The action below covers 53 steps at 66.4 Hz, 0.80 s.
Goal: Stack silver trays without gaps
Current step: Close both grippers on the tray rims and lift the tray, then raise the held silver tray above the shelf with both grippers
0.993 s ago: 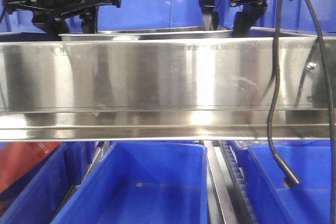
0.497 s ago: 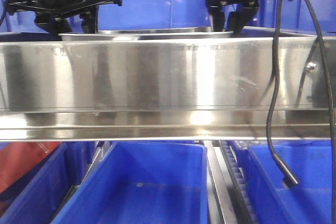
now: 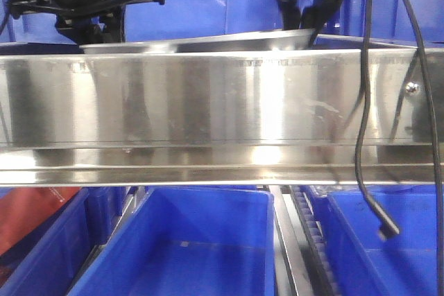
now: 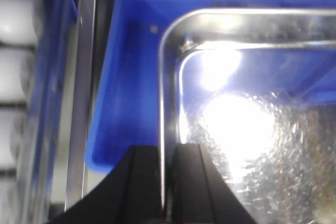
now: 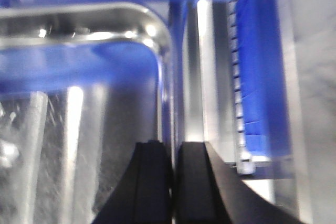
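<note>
The silver tray [image 3: 208,41] spans between the two grippers, tilted so that its end at the right gripper [image 5: 173,182] sits higher than its end at the left gripper [image 4: 167,182]. Each gripper's black fingers are clamped on the tray's rolled side rim, one finger inside the pan and one outside. A blue bin [image 4: 126,103] lies below, just outboard of the left gripper.

no readable text, labels or numbers
</note>
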Each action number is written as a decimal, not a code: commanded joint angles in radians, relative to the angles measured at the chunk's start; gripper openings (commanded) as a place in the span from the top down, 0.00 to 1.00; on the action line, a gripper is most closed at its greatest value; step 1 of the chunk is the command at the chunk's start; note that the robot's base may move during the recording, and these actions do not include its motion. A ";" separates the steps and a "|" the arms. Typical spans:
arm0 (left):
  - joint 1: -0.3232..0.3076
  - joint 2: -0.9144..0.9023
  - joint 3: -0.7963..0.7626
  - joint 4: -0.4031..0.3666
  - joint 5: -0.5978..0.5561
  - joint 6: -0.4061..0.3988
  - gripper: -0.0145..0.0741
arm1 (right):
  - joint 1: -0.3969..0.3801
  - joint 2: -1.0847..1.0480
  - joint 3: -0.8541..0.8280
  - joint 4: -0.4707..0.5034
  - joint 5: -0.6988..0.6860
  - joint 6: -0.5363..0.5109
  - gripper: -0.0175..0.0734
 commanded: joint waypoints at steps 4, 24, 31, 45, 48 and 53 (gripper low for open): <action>-0.014 -0.081 0.001 -0.002 0.025 0.000 0.85 | 0.018 -0.071 -0.035 -0.006 -0.030 -0.017 0.83; -0.063 -0.274 0.001 0.092 0.107 -0.136 0.85 | 0.129 -0.203 -0.031 -0.148 0.007 0.046 0.83; -0.110 -0.334 0.001 0.161 0.156 -0.218 0.85 | 0.176 -0.253 -0.009 -0.180 0.021 0.065 0.83; -0.249 -0.438 0.003 0.250 0.223 -0.304 0.85 | 0.238 -0.395 0.118 -0.255 0.022 0.132 0.83; -0.285 -0.450 0.003 0.283 0.242 -0.345 0.85 | 0.250 -0.428 0.147 -0.281 0.022 0.156 0.83; -0.358 -0.460 0.003 0.331 0.264 -0.391 0.85 | 0.287 -0.496 0.221 -0.312 0.014 0.198 0.83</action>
